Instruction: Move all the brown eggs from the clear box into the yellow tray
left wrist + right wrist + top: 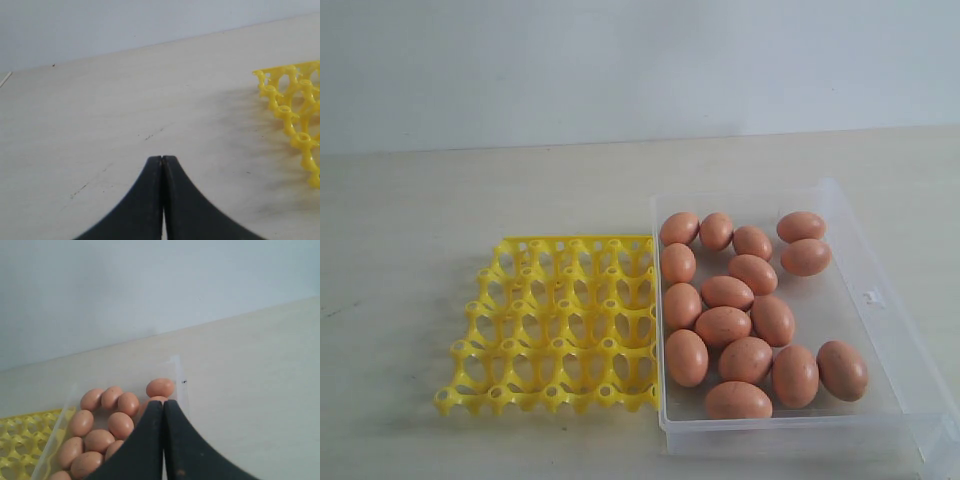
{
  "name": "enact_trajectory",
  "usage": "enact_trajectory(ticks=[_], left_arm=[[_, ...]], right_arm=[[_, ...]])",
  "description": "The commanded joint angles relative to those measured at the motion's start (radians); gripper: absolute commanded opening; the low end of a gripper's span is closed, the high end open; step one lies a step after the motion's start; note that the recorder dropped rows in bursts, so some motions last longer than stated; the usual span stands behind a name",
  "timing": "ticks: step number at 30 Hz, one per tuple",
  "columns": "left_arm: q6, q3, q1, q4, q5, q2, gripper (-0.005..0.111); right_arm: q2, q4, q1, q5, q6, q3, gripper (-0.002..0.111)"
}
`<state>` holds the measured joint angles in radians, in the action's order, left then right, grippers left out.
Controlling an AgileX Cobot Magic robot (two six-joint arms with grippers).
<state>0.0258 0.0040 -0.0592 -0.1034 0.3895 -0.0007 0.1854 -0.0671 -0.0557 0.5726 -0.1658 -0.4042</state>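
You find the yellow tray [552,322] at lower left of centre in the exterior view, on the table [440,200], its right edge just beside the clear box [865,320]. The box fills the lower right. All sixteen brown eggs [723,325] lie inside it, crowded toward its left half. Your left gripper [162,159] is pressed together above bare table, with the tray's corner near. Your right gripper [163,403] is pressed together short of the box.
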Motion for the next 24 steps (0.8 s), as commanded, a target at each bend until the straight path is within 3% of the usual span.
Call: enact_trajectory(ticks=[1,15,24], left_arm=[[-0.004,-0.004,0.002,0.002,-0.009,0.001,0.000],[-0.004,-0.004,0.002,0.002,-0.009,0.001,0.000],[-0.003,-0.004,0.002,0.002,-0.009,0.001,0.000]], right_arm=[[0.115,0.021,0.004,0.120,0.013,-0.132,0.000],[0.489,0.041,0.004,0.374,-0.019,-0.442,0.000],[0.595,0.041,-0.037,0.325,0.325,-0.462,0.001]])
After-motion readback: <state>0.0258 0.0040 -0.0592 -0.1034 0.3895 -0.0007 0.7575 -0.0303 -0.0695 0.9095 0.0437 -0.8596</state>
